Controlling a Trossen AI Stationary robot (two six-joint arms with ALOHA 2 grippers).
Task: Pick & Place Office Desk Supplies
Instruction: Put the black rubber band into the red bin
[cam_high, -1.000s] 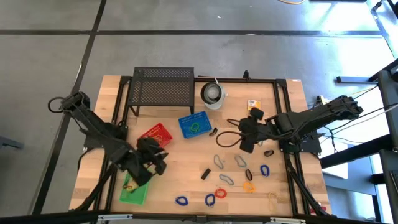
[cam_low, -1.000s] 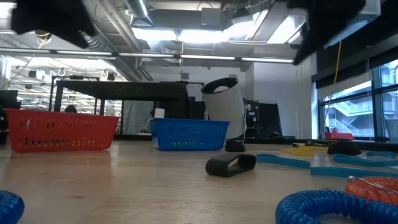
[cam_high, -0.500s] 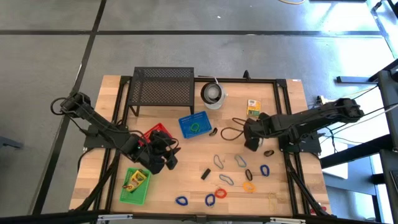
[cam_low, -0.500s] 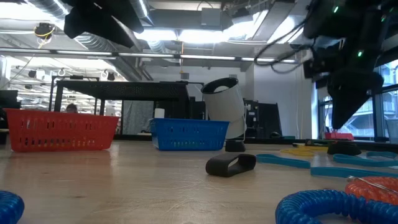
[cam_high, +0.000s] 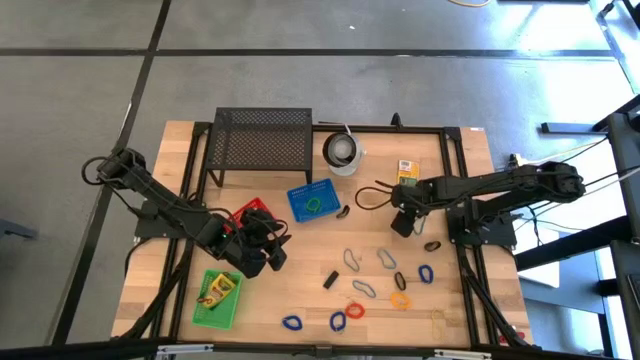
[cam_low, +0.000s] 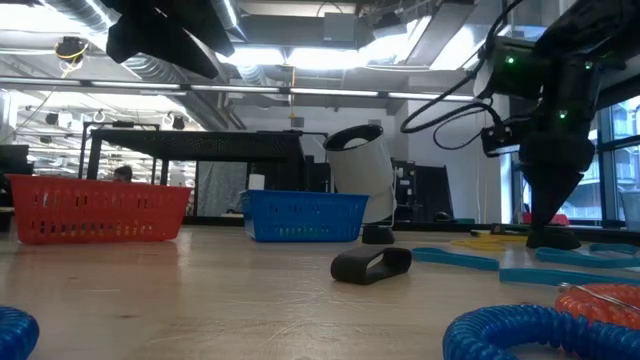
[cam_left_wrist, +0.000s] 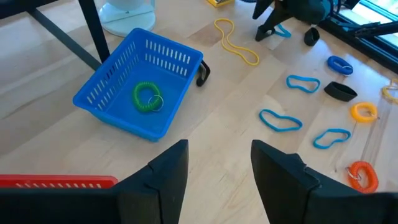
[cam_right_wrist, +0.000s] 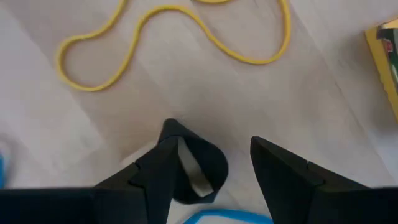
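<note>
Black clip: a small black clip (cam_right_wrist: 198, 169) lies on the pale wooden table (cam_high: 300, 300), between the right gripper's spread fingers, not pinched.
Right gripper: the right gripper (cam_high: 402, 222) is low over the table, beside a long yellow rubber band (cam_right_wrist: 168, 37).
Crayon box: a flat yellow-and-green box (cam_high: 407, 172) lies near the table's far edge.
Loops: blue, grey, orange and red loops (cam_high: 372, 288) lie scattered at the table's middle.
Left gripper: the left gripper (cam_high: 268, 252) hangs with fingers spread and empty, near a blue plastic basket (cam_left_wrist: 109, 93) holding a green coiled loop (cam_left_wrist: 147, 98).
</note>
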